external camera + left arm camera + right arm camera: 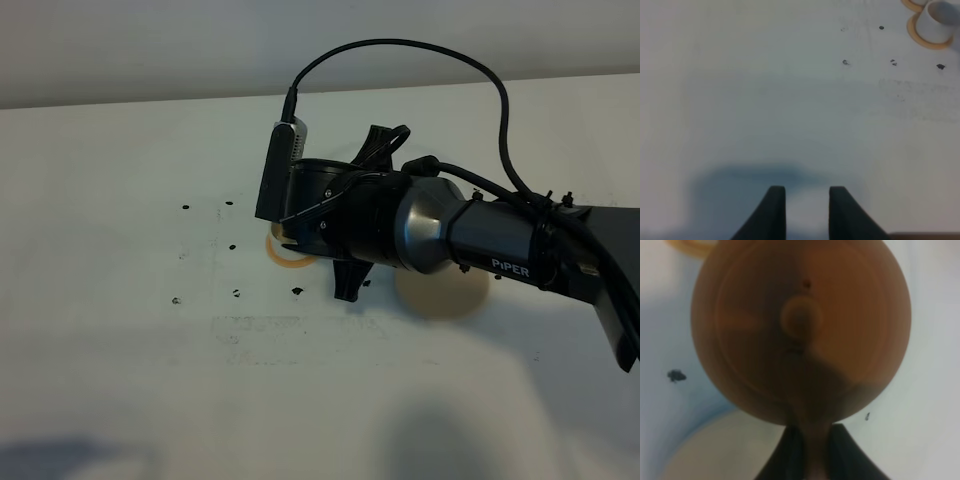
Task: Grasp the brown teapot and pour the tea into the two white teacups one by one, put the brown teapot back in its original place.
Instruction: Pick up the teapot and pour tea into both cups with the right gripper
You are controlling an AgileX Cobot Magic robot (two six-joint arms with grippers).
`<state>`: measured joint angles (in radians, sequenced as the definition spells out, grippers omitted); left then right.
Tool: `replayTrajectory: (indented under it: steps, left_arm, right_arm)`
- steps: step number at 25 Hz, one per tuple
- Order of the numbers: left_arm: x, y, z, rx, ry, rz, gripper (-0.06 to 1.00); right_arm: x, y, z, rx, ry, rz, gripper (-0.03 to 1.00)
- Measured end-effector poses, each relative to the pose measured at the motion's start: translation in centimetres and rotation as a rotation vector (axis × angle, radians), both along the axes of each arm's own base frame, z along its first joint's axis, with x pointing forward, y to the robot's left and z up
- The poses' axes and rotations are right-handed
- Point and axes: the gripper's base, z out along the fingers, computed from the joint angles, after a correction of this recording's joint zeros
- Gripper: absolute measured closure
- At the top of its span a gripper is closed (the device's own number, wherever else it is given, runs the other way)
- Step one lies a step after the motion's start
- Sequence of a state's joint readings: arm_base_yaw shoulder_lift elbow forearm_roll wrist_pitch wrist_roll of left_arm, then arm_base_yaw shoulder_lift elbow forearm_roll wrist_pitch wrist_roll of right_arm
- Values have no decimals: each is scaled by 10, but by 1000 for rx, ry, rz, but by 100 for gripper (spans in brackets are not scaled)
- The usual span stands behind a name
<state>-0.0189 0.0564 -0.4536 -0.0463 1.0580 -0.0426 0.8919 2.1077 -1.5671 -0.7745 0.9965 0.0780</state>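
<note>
Fingers (pixel 772 215) of the left gripper (pixel 807 192) sat close together over the white bench (pixel 740 100), with nothing between them. Further along, a small white cylindrical teacup (pixel 935 20) stood on a thin orange-tan disc (pixel 926 41). The right gripper (pixel 807 437) lay across the middle, its fingers (pixel 790 455) clamped on the loop handle of the squat terracotta-brown clay teapot (pixel 840 315). The teapot was off the large round pale-beige coaster (pixel 445 295), just beside it.
</note>
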Motion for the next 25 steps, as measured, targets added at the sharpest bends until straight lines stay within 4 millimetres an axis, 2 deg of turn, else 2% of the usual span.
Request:
replayTrajectory:
  steps: [11, 25]
  left_arm:
    - [0, 0, 0, 0, 0, 0, 74]
    - [0, 0, 0, 0, 0, 0, 74]
  right_arm:
    - [-1, 6, 2, -25, -26, 75, 87]
    - [2, 2, 6, -104, -69, 94, 87]
